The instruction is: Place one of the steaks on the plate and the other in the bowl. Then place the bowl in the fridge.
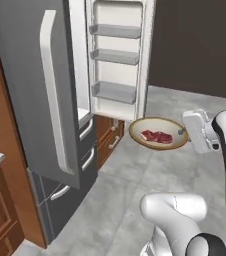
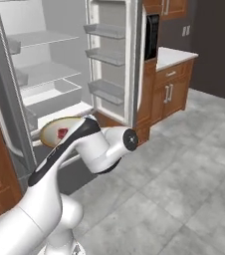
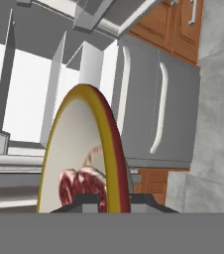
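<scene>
My arm (image 2: 59, 164) is glossy white throughout, built from rounded, tube-like links with bulbous elbows. Dark, near-black bands mark the joints: one runs as a curved stripe along the upper link, another caps a round joint end (image 2: 130, 140) with a small pale dot at its centre. From the left base camera, the hand (image 1: 185, 131) is a boxy pale-grey block at the wrist's 9 o'clock side. Its small finger tips (image 3: 86, 201) are dark.

One bowl (image 1: 158, 133), one steak (image 1: 156, 136), one fridge (image 1: 45, 100)
</scene>
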